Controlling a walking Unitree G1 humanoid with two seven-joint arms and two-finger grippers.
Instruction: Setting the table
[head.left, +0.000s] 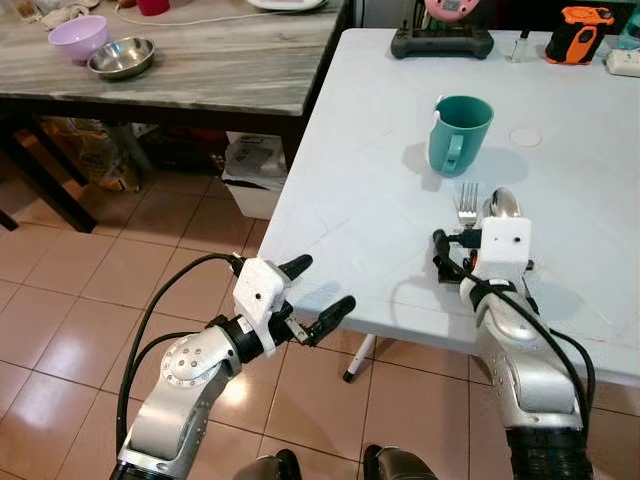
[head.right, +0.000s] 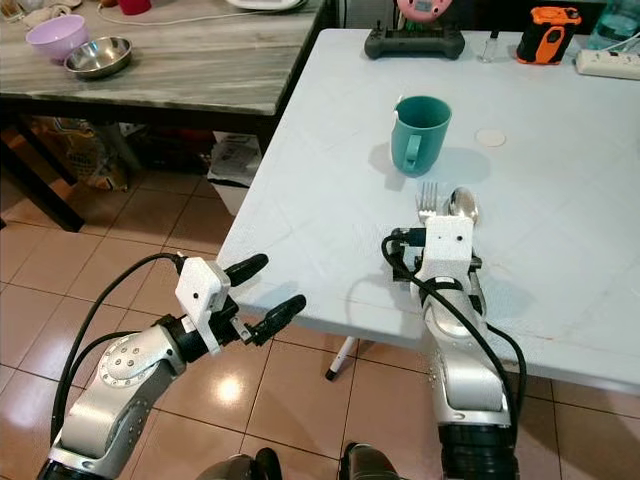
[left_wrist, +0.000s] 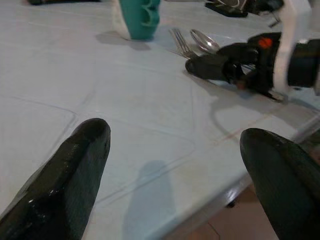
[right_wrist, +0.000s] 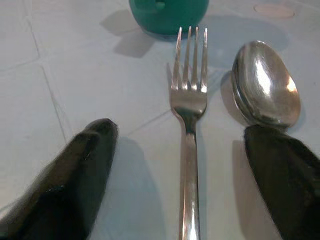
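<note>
On the white table (head.left: 370, 190) lie a silver fork (right_wrist: 189, 95) and a spoon (right_wrist: 265, 82), side by side just in front of a teal mug (head.left: 460, 130). My right gripper (right_wrist: 182, 132) rests low on the table, open, its black fingers (right_wrist: 90, 165) straddling the fork's handle without touching it. The spoon's bowl lies just past the other finger. My left gripper (head.left: 322, 285) hovers open and holds nothing, its fingers over the table's front left edge.
A grey wooden table (head.left: 230, 70) at the left carries a purple bowl (head.left: 78, 37) and a steel bowl (head.left: 122, 57). At the white table's far edge stand a black device (head.left: 441, 42), an orange device (head.left: 578, 33) and a white disc (head.left: 524, 137). Tiled floor lies below.
</note>
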